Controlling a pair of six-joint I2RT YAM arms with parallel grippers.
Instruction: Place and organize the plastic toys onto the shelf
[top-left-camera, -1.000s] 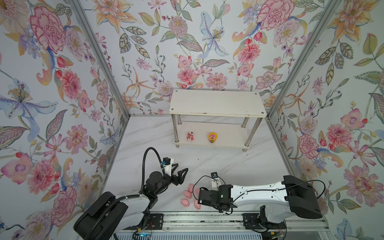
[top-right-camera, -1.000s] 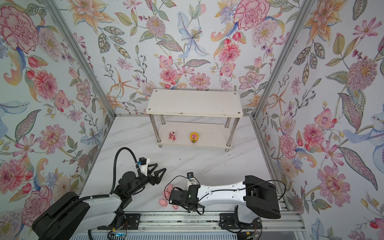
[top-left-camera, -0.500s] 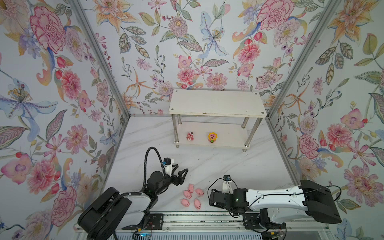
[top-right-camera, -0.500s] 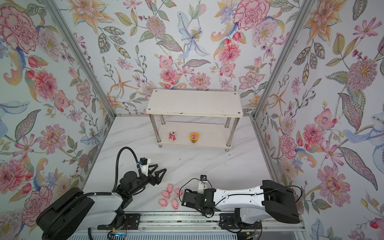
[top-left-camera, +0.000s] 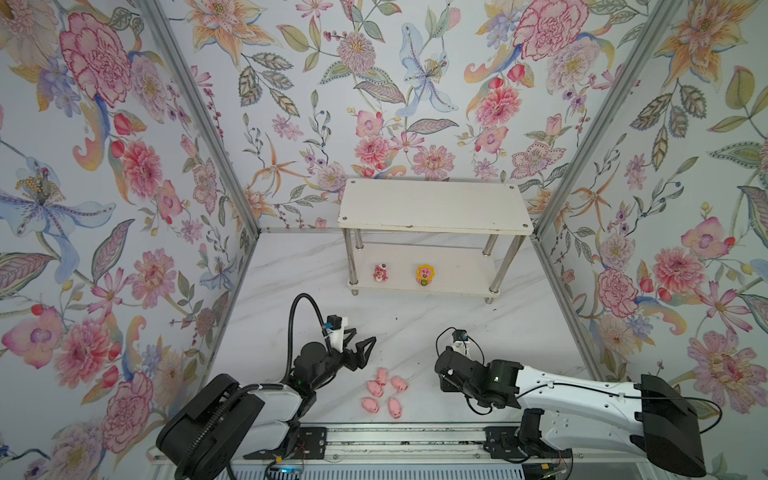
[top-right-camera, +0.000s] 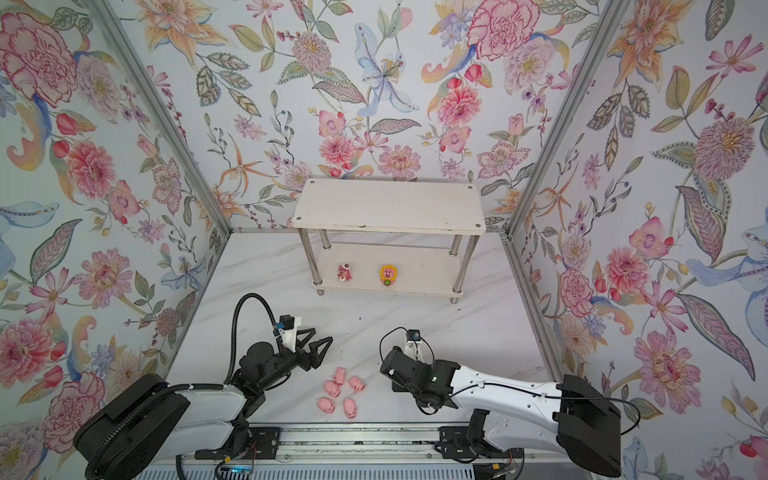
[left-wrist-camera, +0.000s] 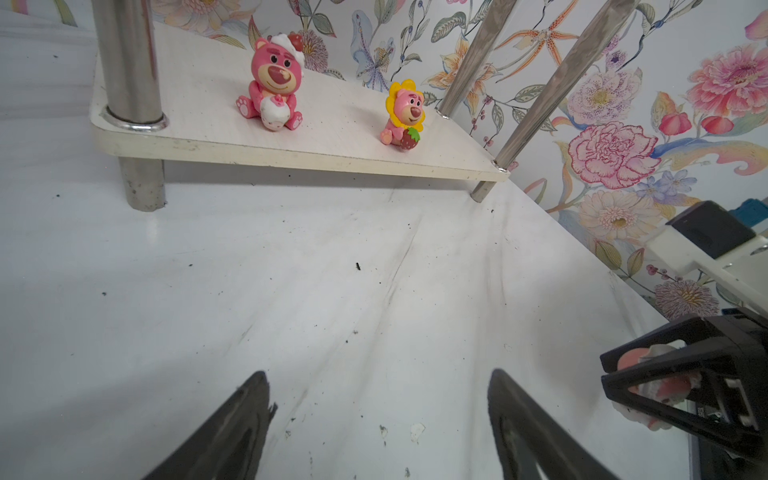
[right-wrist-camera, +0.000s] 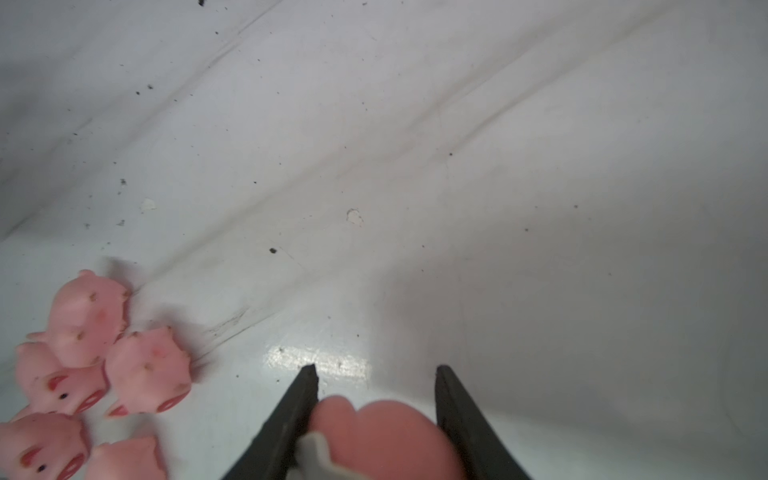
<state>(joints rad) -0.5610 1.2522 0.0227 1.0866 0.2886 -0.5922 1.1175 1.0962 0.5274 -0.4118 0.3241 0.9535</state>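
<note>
Several pink pigs (top-left-camera: 384, 392) (top-right-camera: 340, 392) lie in a heap on the marble floor between my arms, and the right wrist view shows them too (right-wrist-camera: 95, 365). My right gripper (right-wrist-camera: 376, 370) is shut on a pink-and-white toy (right-wrist-camera: 382, 436). In the left wrist view that toy (left-wrist-camera: 636, 359) shows inside its fingers. The right wrist (top-left-camera: 453, 370) hides it in both top views. My left gripper (top-left-camera: 365, 335) (left-wrist-camera: 376, 374) hangs open and empty just behind the heap. A red-pink bear (top-left-camera: 379, 273) (left-wrist-camera: 274, 83) and a yellow-petalled toy (top-left-camera: 424, 274) (left-wrist-camera: 405, 110) sit on the shelf's (top-left-camera: 434, 205) lower tier.
The shelf (top-right-camera: 388, 205) stands against the flowered back wall, with its chrome legs (left-wrist-camera: 129, 62) at the corners. Flowered side walls close in both sides. A metal rail (top-left-camera: 395, 442) runs along the front edge under both arm bases.
My right gripper has pulled away to the right from the heap of pigs, and its jaws have closed on the pink-and-white toy. The left arm has stayed put.
</note>
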